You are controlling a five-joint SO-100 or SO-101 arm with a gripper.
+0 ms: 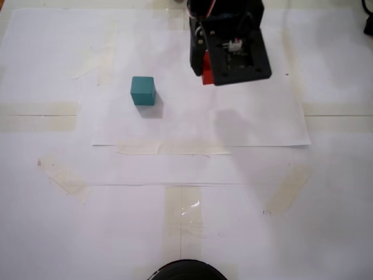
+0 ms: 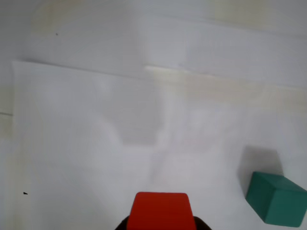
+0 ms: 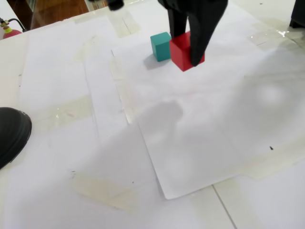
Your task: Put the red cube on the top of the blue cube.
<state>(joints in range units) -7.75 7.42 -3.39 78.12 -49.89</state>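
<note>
My gripper [image 3: 187,51] is shut on the red cube [image 3: 181,52] and holds it above the white paper, with its shadow lying on the sheet below. In a fixed view only a sliver of the red cube [image 1: 206,71] shows under the black gripper body [image 1: 230,58]. In the wrist view the red cube [image 2: 160,211] sits at the bottom edge between the jaws. The blue cube, teal in colour [image 1: 143,91], rests on the paper to the left of the gripper in that fixed view. It also shows in the wrist view [image 2: 277,199] at lower right and in the other fixed view [image 3: 160,46], just behind and left of the red cube.
A white paper sheet [image 1: 198,125] is taped to the white table, with several tape strips [image 1: 137,148] around it. A black round object [image 1: 185,272] sits at the table's near edge and also shows in the other fixed view [image 3: 12,133].
</note>
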